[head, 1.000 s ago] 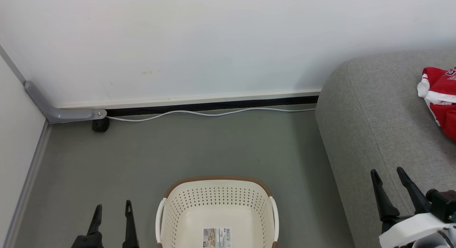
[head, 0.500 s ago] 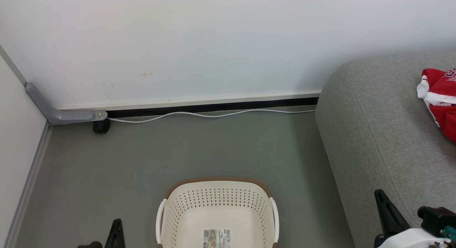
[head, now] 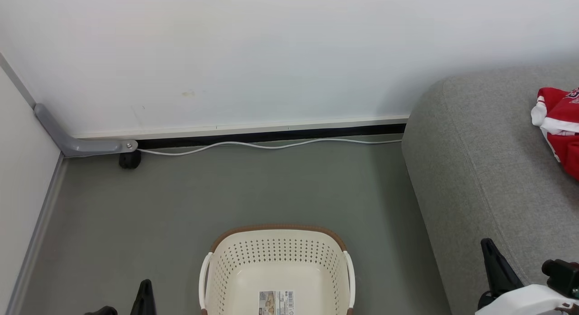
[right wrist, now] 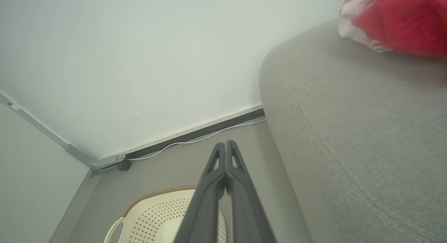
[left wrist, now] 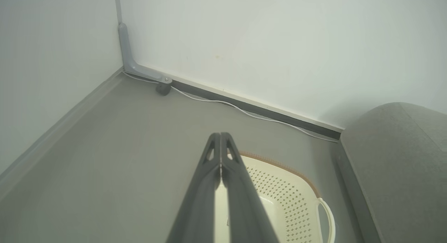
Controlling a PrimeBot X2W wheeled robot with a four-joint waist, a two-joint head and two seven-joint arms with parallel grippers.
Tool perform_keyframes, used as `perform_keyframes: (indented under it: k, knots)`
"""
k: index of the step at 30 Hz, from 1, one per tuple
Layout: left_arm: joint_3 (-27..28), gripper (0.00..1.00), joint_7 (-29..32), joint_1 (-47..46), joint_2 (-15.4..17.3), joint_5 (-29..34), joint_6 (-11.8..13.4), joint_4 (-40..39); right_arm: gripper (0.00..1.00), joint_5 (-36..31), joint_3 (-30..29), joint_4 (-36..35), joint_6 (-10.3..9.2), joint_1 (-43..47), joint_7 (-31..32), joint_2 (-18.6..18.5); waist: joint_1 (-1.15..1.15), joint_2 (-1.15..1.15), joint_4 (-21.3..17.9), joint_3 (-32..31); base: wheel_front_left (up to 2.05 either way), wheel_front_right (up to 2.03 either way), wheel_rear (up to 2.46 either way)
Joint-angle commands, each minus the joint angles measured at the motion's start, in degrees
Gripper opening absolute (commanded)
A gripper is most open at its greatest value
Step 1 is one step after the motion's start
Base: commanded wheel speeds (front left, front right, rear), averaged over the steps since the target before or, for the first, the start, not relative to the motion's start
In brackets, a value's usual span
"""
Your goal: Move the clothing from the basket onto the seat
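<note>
basket: cream perforated tub with a brown rim, stood on the grey floor at 6 o'clock of the head view; a printed label lay on its bare bottom.
clothing: red fabric with white trim, bunched on the seat at 3 o'clock, well apart from the basket.
seat: grey sofa, from 3 to 5 o'clock, near the basket.
left pincer: at 7 o'clock, fingers pressed together, gripping nothing.
right pincer: at 5 o'clock by the seat's edge, fingers together, gripping nothing.

Left tool and right tool, dark tapered fingers, triangular cut-outs, white forearm shell.
</note>
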Motion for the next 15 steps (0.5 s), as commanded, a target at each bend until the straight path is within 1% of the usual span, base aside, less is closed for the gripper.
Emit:
perform_keyframes:
  k: [1,15]
  knots:
    - [0.9,0.00,0.4,-2.8,0.6,-1.6,-0.5,-1.5,0.00,1.5,-0.8,-1.9,0.04,-2.0,0.5,-0.6,-0.01,0.00,0.0,0.0,0.00,0.00,0.00]
    - [1.9,0.00,2.6,-4.2,0.6,-10.0,-2.2,-1.6,0.00,8.7,-2.4,-2.7,0.06,-2.3,2.7,0.5,-0.01,0.00,0.2,-0.1,0.00,0.00,0.00]
